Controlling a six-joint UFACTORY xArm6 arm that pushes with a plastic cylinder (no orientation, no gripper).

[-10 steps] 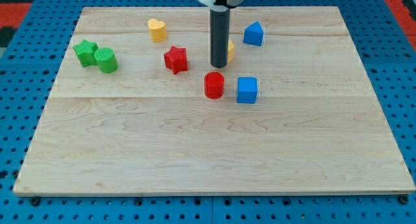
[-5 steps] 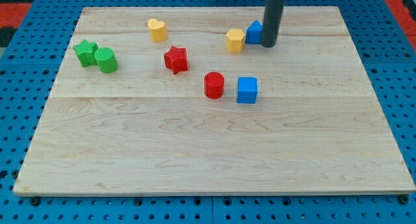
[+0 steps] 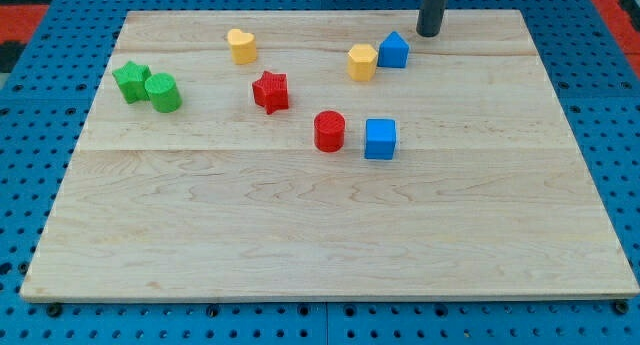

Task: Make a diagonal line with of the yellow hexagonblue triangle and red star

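tabletop (image 3: 320, 235) carries the task's three: red star (image 3: 270, 90) left of centre, yellow hexagon (image 3: 362, 61) at its 2 o'clock, blue triangle (image 3: 393, 50) just beside the hexagon at 2 o'clock again, so a rough diagonal seems nearly formed. my tip (image 3: 429, 32) sits at the triangle's 1 o'clock, apart; there is no gripper, only the rod. next, i judge, a small nudge to even the spacing.
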